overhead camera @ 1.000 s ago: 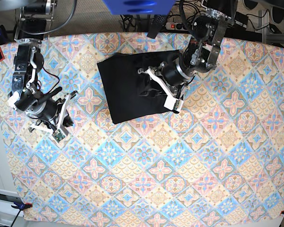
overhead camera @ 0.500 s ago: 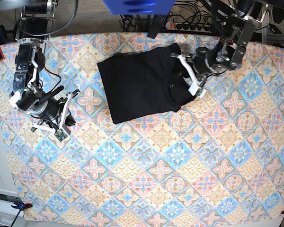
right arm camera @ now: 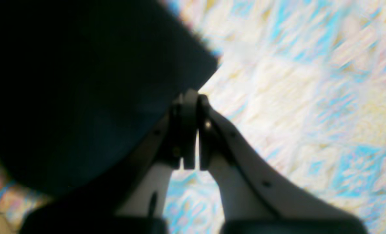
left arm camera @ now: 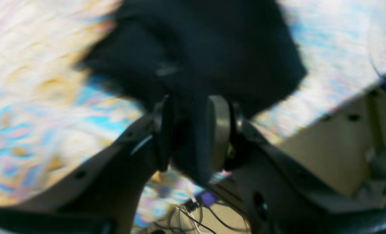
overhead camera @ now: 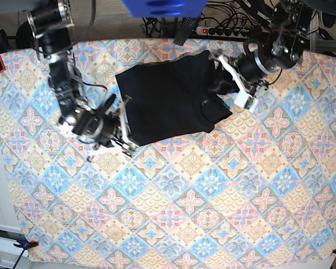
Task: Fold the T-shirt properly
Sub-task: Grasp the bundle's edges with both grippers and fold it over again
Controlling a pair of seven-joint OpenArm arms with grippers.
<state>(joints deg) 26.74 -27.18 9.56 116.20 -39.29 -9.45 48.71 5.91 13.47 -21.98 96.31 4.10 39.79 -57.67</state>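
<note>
The black T-shirt (overhead camera: 168,98) lies folded into a rough rectangle at the back middle of the table. My left gripper (overhead camera: 227,83) is at its right edge. In the left wrist view the left gripper (left arm camera: 191,130) is part open with no cloth held between its fingers, and the T-shirt (left arm camera: 212,48) spreads out beyond it. My right gripper (overhead camera: 126,126) is at the shirt's front left corner. In the right wrist view the right gripper (right arm camera: 191,97) has its fingers together, with the tips at the edge of the T-shirt (right arm camera: 82,81). I cannot tell whether cloth is pinched there.
A patterned tablecloth (overhead camera: 213,196) covers the whole table. Cables and a power strip (overhead camera: 224,31) lie beyond the back edge, close to the left arm. A blue object (overhead camera: 162,7) hangs over the back middle. Small clamps (overhead camera: 22,244) sit at the table's corners.
My left gripper moved from the shirt's middle to its right edge. My right arm swung from the table's far left to the shirt's front left corner.
</note>
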